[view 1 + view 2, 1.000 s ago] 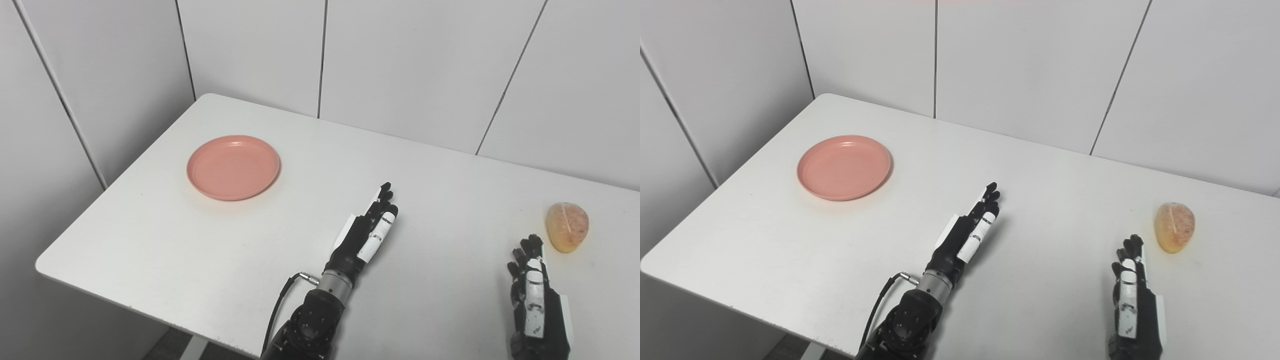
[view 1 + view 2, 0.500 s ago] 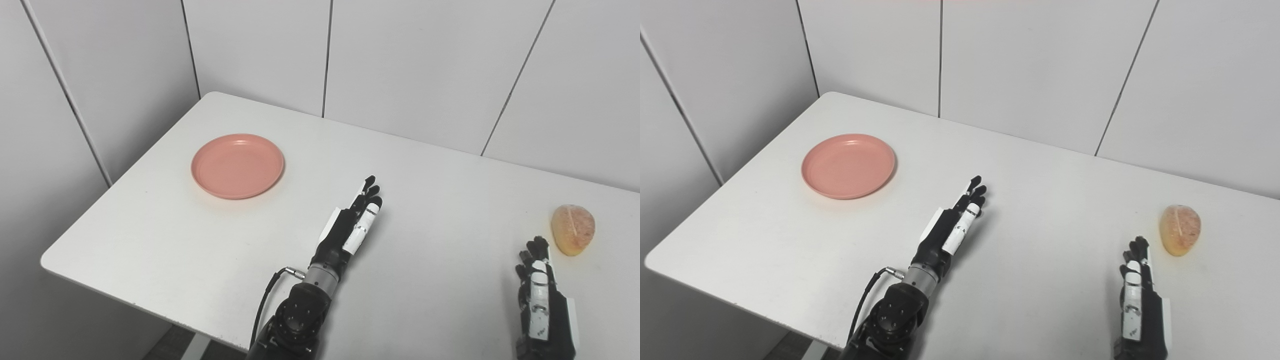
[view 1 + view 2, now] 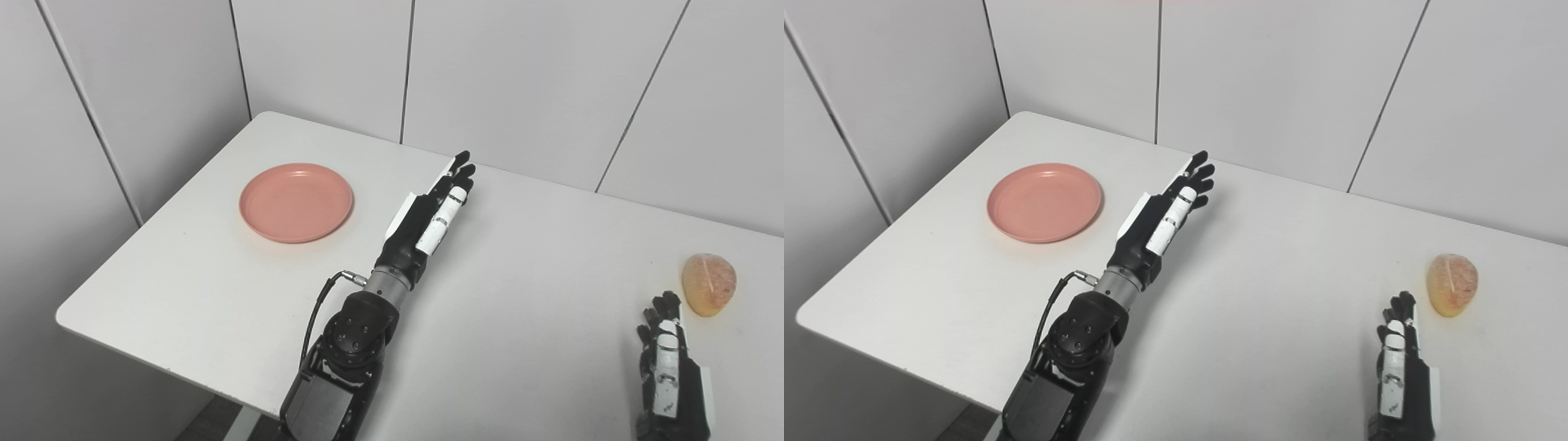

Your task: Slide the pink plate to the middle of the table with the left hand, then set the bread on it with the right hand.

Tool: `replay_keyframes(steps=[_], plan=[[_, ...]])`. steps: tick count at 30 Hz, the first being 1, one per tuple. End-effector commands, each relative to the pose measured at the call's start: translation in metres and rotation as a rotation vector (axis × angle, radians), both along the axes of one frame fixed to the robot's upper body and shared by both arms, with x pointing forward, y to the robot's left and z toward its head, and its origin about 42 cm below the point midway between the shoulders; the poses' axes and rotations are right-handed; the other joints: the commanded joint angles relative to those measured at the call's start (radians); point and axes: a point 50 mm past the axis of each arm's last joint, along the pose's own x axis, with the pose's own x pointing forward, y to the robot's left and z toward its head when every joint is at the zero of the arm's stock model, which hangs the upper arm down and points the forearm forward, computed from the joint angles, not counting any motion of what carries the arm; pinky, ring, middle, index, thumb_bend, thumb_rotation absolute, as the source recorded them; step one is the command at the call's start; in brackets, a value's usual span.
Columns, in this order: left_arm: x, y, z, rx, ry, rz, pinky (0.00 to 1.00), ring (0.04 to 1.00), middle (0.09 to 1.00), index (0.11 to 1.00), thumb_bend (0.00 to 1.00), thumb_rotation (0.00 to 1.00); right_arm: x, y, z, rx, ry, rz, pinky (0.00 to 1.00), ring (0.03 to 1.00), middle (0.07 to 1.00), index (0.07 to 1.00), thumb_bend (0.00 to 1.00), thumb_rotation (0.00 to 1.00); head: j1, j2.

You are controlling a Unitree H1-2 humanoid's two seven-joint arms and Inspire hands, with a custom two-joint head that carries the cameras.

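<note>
The pink plate [image 3: 296,201] lies flat on the left part of the white table [image 3: 527,257], with nothing on it. My left hand [image 3: 430,211] is open, fingers stretched out and raised above the table, a short way to the right of the plate and not touching it. The bread [image 3: 710,284], a rounded golden-brown roll, rests near the table's right edge. My right hand [image 3: 666,355] is open at the lower right, its fingertips just short of the bread and to its left.
White wall panels close off the table at the back and on the left. The table's left corner and front edge [image 3: 165,367] lie near my left arm [image 3: 355,337], which crosses the front of the table.
My left arm has reached forward and up, so the hand now sits level with the plate, to its right. The right hand has barely moved. The camera has shifted slightly.
</note>
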Motion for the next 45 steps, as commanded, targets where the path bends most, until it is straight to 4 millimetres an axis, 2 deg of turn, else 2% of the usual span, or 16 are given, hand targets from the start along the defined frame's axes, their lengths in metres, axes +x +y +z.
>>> replay_keyframes(steps=[1, 6, 12, 18, 25, 27, 35, 45], plan=[[0.008, 0.001, 0.035, -0.011, -0.099, -0.011, 0.94, 0.953, 0.964, 0.950, 0.42, 1.00, 0.001, 0.005, 0.000, 0.020, -0.012, -0.004, 1.00, 0.976, 0.969, 0.965, 0.10, 1.00, 0.001, 0.000], [0.016, 0.015, 0.055, -0.042, -0.140, 0.004, 0.97, 0.943, 0.958, 0.946, 0.43, 1.00, 0.001, 0.004, -0.001, 0.016, -0.016, 0.002, 1.00, 0.978, 0.971, 0.969, 0.12, 1.00, 0.005, 0.003], [0.028, 0.037, 0.072, -0.047, -0.166, 0.062, 0.92, 0.929, 0.939, 0.935, 0.42, 1.00, 0.002, 0.004, 0.000, 0.023, -0.024, 0.008, 1.00, 0.987, 0.979, 0.977, 0.11, 1.00, 0.009, 0.003], [0.042, 0.073, 0.087, -0.070, -0.180, 0.121, 0.93, 0.931, 0.937, 0.928, 0.40, 1.00, -0.001, 0.001, 0.002, -0.021, -0.034, -0.002, 1.00, 0.978, 0.972, 0.967, 0.10, 1.00, 0.010, 0.006], [0.051, 0.110, 0.097, -0.017, -0.181, 0.191, 0.92, 0.919, 0.926, 0.918, 0.44, 1.00, 0.000, 0.001, 0.002, -0.025, -0.035, -0.004, 1.00, 0.970, 0.966, 0.961, 0.11, 1.00, 0.012, 0.009], [0.052, 0.119, 0.100, -0.018, -0.183, 0.205, 0.94, 0.930, 0.936, 0.933, 0.43, 1.00, 0.000, 0.000, 0.002, -0.012, -0.034, -0.004, 1.00, 0.975, 0.969, 0.965, 0.10, 1.00, 0.018, 0.008], [0.054, 0.148, 0.107, -0.015, -0.193, 0.291, 0.88, 0.889, 0.902, 0.896, 0.41, 1.00, -0.003, -0.003, 0.004, -0.036, -0.030, -0.005, 1.00, 0.971, 0.968, 0.965, 0.10, 1.00, 0.025, 0.010], [0.059, 0.186, 0.110, -0.035, -0.179, 0.397, 0.89, 0.878, 0.884, 0.882, 0.37, 1.00, -0.003, -0.005, 0.006, -0.022, -0.024, -0.001, 1.00, 0.983, 0.980, 0.980, 0.10, 1.00, 0.039, 0.009]])
